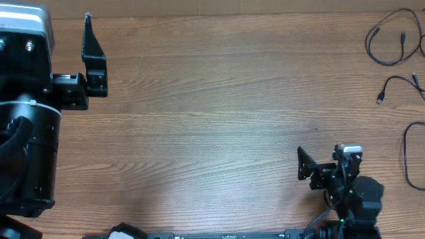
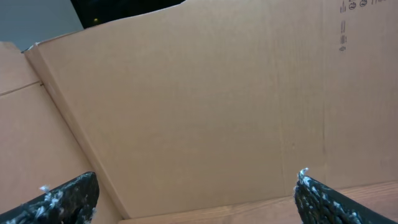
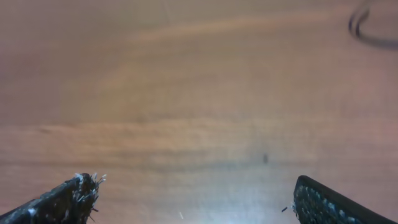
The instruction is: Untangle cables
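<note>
Overhead, the cables (image 1: 380,98) lie in three separate loops along the right edge of the counter (image 1: 212,119), well apart from both arms. The left wrist view shows a cardboard wall (image 2: 205,99), with the left gripper (image 2: 196,202) spread wide and empty, facing it. The right gripper (image 3: 193,202) is likewise spread over bare wood; a blurred dark loop (image 3: 370,28) at that view's top corner is probably one cable.
</note>
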